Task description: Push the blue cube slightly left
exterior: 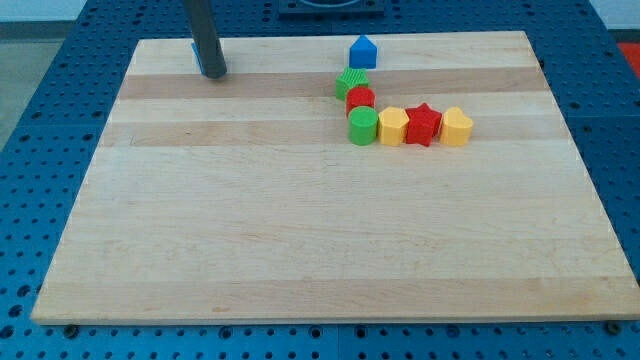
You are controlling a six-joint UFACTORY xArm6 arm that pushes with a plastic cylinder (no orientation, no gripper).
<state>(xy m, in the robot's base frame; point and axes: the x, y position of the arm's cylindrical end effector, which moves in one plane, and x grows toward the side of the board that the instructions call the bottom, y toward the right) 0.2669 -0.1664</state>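
My tip (214, 73) rests on the wooden board (300, 240) near the view's top left. A blue block (198, 55) sits right against the rod and is mostly hidden behind it. Only thin blue slivers show at the rod's left edge and lower end, so I cannot make out its shape. A second blue block (362, 52), shaped like a small house, stands at the view's top centre, far to the right of my tip.
Below the house-shaped blue block lies a cluster: a green block (352, 82), a red cylinder (360, 98), a green cylinder (363, 126), a yellow hexagon (392, 126), a red star (423, 124) and a yellow block (456, 127).
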